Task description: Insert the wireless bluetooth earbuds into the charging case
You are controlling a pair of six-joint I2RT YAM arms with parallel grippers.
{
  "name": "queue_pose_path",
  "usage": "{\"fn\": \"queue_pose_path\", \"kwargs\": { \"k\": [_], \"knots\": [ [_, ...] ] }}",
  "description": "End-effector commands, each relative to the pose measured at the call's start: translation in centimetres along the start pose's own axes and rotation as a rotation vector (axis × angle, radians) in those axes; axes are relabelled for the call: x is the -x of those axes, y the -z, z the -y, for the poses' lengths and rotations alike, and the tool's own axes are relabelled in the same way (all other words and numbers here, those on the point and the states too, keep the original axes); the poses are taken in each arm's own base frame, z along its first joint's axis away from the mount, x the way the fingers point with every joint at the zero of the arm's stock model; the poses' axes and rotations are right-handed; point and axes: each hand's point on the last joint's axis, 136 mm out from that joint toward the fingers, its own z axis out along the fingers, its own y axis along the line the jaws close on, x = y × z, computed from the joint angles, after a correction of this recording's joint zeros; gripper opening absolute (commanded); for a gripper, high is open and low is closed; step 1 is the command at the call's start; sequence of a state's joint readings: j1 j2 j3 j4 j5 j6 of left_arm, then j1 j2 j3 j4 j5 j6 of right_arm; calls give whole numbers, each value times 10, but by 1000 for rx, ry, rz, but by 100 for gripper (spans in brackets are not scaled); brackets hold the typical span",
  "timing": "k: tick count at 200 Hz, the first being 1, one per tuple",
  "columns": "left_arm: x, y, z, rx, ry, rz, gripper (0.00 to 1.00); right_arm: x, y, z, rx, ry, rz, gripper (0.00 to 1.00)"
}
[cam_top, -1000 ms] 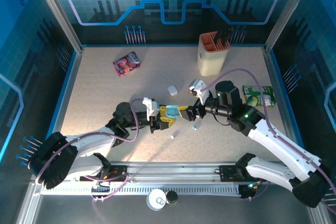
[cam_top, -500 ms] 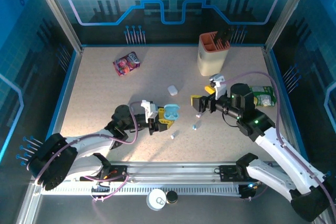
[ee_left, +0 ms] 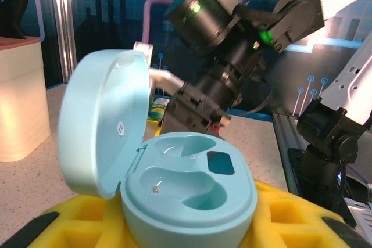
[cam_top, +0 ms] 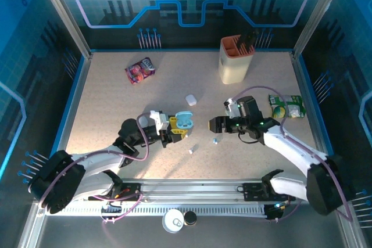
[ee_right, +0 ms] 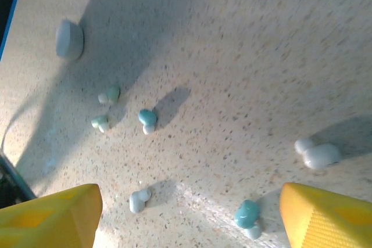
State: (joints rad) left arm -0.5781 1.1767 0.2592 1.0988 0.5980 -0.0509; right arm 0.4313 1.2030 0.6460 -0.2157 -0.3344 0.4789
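A: Setting: speckled beige tabletop [cam_top: 104, 103] inside a blue-lit panelled enclosure. Where is the case?

B: The pale blue rounded plastic charging case [ee_left: 189, 193] sits clamped in the left gripper [cam_top: 176, 128], resting on its yellow pads. It is upright with the lid hinged open. Both wells read empty in the left wrist view.

A: Change over the last second?

B: The right gripper [cam_top: 216, 124] was nose to nose with the case a second ago. It has since pulled back to its own side and dropped low toward the table. The left arm has drawn the case slightly away. The two are now apart.

A: Right pincer?

B: Wide. The yellow fingertips [ee_right: 49, 213] sit at the far edges of the right wrist view, with nothing between them.

A: Earbuds?

B: Loose on the table under that gripper. A tiny pale blue stemmed plastic earbud [ee_right: 246, 215] lies nearest the fingers, with a white stemmed earbud [ee_right: 139, 200] close by. A second pale blue earbud [ee_right: 147, 118] and others lie farther off.

A: Reading?

B: Judgement: no bud is seated yet, and the right arm looks lined up for a pick. The target is small and smooth, so it may skid out of the pinch.
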Motion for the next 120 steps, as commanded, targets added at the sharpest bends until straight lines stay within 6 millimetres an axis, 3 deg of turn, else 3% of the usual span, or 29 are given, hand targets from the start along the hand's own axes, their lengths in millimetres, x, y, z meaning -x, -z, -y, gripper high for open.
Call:
{"fn": "queue_pose_path", "kwargs": {
  "k": [1,61,66,82,120],
  "knots": [
    [13,6,4,-1,-30,53,33,-5,-18,-24,109,29,-84,79],
    [19,9,6,-1,-35,65,33,-12,-94,-53,188,59,-246,72],
    [20,9,7,-1,-36,67,33,-4,-97,-62,205,69,-236,72],
    [22,9,6,0,-38,71,33,-5,-113,-71,229,78,-263,71],
    [20,8,6,-7,-28,66,34,-15,-140,-74,221,102,-320,71]
  ]
}}
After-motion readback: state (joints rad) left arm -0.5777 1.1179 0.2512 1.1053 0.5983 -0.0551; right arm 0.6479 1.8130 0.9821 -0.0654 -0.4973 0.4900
